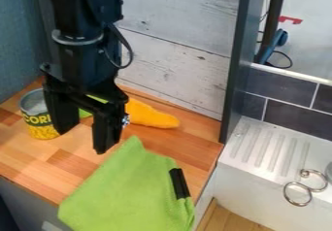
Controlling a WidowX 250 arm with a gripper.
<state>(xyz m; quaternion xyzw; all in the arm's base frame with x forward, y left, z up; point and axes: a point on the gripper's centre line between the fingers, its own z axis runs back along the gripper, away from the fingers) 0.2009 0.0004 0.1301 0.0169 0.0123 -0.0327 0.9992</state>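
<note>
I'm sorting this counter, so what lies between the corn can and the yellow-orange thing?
Something green, partly hidden behind the claw, in the camera view.

Soft, fairly bright light falls over the orange-brown wooden countertop [29, 159] and the white ridged ceramic sink [250, 176]; small highlights glint on the round silver metal rings [285, 194]. Shadows look soft.

A fuzzy, matt green cloth [133, 191] is seen on a smooth wooden countertop [71, 176]. Bare metal is shown by the corn can [34, 101], rough whitewashed wood by the wall planks [175, 55], glossy white by the sink [259, 176].
</note>
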